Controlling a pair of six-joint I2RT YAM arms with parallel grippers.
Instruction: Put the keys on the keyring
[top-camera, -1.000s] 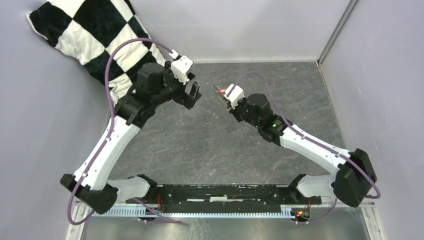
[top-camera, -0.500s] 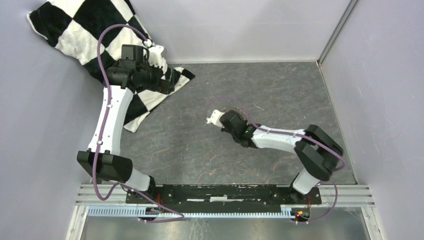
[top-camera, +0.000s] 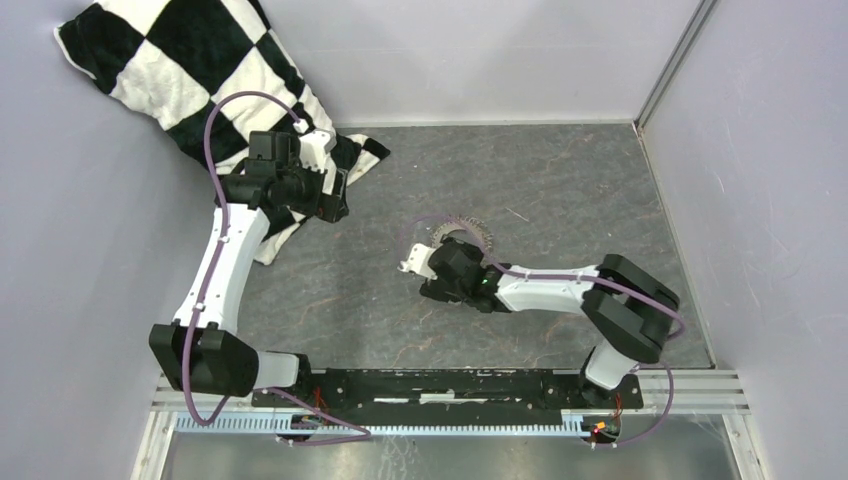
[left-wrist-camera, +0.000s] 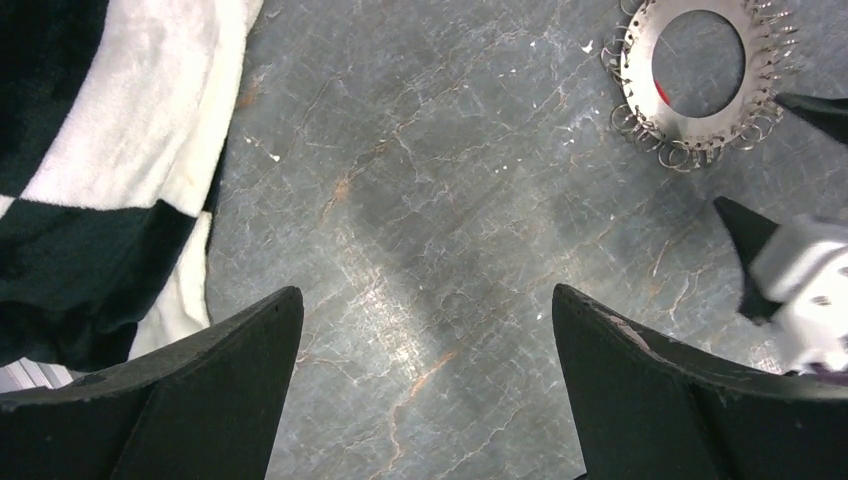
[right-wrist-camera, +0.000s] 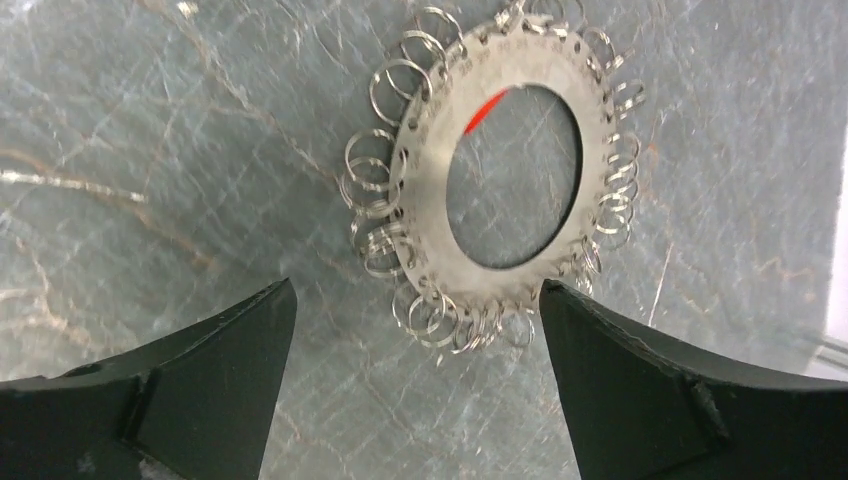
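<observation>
The keyring (right-wrist-camera: 425, 190) is a flat metal disc with a hollow centre, fringed with small wire rings, lying flat on the grey table. It also shows as the keyring (left-wrist-camera: 640, 110) and, partly behind my right arm, the keyring (top-camera: 482, 231). Of the keys (right-wrist-camera: 485, 108) only a thin red sliver shows at the hole's inner rim; the keys (left-wrist-camera: 660, 93) look the same from the left. My right gripper (right-wrist-camera: 417, 290) stands open just short of the disc, touching nothing; from above the right gripper (top-camera: 447, 250) is beside it. My left gripper (left-wrist-camera: 425, 292) is open over bare table, empty.
A black-and-white checkered cloth (top-camera: 180, 70) lies at the far left and reaches under the left gripper (top-camera: 333, 200); the cloth (left-wrist-camera: 100, 150) fills the left of that wrist view. Grey walls enclose the table, and the arm base rail (top-camera: 450, 385) runs along the near edge.
The right gripper came down from mid-air, where it held the keyring, to the table and has opened. The left arm swung back from the middle to the cloth.
</observation>
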